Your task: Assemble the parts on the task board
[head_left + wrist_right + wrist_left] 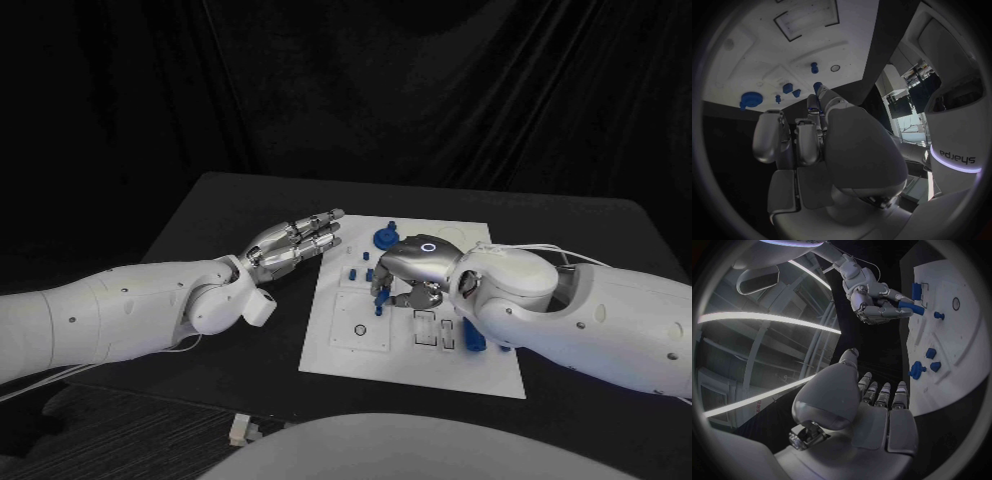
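Right hand [415, 268] grasps one blue part [911, 307] over the task board [361, 345]; left hand [294, 243] released.

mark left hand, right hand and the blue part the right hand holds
left hand [293, 243], head view, on the middle of its outstretched fingers
right hand [421, 262], head view, on the silver back of the hand
blue part [912, 307], left wrist view, on the end jutting past the fingers

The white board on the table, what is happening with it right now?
The robot's right hand is over the middle of the white board, and its fingers hold a long blue piece. The left hand hovers open at the board's left edge, holding nothing. Several other small blue pieces lie on the board.
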You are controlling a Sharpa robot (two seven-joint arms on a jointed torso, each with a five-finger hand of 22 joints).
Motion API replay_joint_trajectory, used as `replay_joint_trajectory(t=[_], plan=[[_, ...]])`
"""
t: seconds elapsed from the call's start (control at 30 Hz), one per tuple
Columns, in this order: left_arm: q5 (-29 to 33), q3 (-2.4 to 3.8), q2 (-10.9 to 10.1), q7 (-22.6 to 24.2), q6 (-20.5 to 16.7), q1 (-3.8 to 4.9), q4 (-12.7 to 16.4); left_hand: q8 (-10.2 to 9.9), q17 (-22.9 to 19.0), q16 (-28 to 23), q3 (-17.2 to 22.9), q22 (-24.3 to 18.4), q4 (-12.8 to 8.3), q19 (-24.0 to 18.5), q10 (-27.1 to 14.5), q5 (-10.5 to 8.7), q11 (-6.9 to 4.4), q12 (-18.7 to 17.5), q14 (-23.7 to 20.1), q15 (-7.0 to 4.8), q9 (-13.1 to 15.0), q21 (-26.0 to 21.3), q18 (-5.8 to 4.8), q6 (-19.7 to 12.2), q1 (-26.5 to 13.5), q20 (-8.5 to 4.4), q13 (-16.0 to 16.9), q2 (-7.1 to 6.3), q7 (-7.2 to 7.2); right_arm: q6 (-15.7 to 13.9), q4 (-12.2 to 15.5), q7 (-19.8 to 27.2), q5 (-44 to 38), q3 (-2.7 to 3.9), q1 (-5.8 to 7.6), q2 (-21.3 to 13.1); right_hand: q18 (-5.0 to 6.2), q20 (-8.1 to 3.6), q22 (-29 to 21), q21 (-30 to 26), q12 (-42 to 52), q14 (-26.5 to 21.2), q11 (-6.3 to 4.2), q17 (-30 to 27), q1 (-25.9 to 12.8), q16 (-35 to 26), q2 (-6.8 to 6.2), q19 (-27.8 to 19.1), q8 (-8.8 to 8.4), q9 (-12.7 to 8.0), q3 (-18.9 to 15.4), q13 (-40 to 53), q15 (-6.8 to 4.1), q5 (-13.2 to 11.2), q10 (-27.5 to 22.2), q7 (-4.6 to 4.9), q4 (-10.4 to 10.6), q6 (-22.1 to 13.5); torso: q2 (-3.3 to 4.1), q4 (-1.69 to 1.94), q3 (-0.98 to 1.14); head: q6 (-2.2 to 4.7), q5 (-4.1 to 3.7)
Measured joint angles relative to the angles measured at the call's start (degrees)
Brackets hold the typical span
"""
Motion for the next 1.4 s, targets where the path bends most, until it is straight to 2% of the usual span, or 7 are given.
replay_joint_trajectory(t=[0.37,0.6,0.83,1.4], plan=[[0.0,0.00,-0.3,0.0,-0.3,-0.01,0.4,0.0,0.0,0.0,-0.1,0.0,0.6,0.0,0.0,-0.09,0.00,-0.2,-0.2,-0.23,0.0,0.0,0.00,-0.2,-0.6,0.00,0.0,0.39,0.20,1.2,-2.7,0.3,-3.0,0.00,-2.89,4.1,0.00,0.00,0.0,0.0,-0.2,0.0,0.00,0.1,0.1,0.0,-0.09,0.0,-0.20,0.0,0.4,0.0,0.00,0.4,0.0,0.06,0.0,-0.1,0.04,0.09,0.02,0.00,0.24],[0.0,0.00,-0.2,0.0,-0.3,-0.01,0.3,0.0,0.0,0.0,-0.1,0.0,0.6,0.0,0.0,-0.09,0.00,-0.2,-0.2,-0.23,0.0,0.0,0.00,-0.2,-0.6,0.00,0.0,0.39,0.21,1.3,-3.3,0.6,-4.4,0.00,-3.44,4.9,0.00,0.00,0.0,0.0,-0.2,0.0,0.00,0.1,-0.2,0.0,-0.34,0.0,-0.40,0.0,0.4,0.0,0.00,0.4,0.0,0.10,0.0,-0.1,0.04,0.09,0.02,0.00,0.18],[0.0,0.01,-0.1,0.0,-0.2,-0.01,0.2,0.0,0.0,0.0,-0.1,0.0,0.6,0.0,0.0,-0.09,0.00,-0.2,-0.2,-0.22,0.0,0.0,0.00,-0.2,-0.6,0.00,0.0,0.39,0.21,1.7,-3.3,0.7,-5.3,0.01,-3.71,5.3,0.00,0.00,0.0,0.0,-0.2,0.0,0.00,0.2,0.3,0.0,-0.79,0.0,-0.47,0.0,0.6,0.0,0.00,0.7,0.0,0.11,-0.2,-0.1,0.01,0.02,0.02,0.00,0.49],[0.0,0.01,0.1,0.0,-0.1,-0.01,0.0,0.0,0.0,0.0,0.0,0.0,0.8,0.0,0.0,-0.09,0.00,-0.2,-0.2,-0.22,0.0,0.0,0.00,-0.2,-0.6,0.00,0.0,0.39,0.21,3.1,-3.7,0.8,-5.9,0.01,-4.83,5.9,0.00,0.00,0.0,0.0,-0.2,0.0,0.01,0.2,0.3,0.0,-0.84,0.0,-0.33,0.0,1.0,0.0,0.00,0.8,0.0,0.24,-0.2,-0.3,0.01,-0.02,0.02,0.00,0.81]])
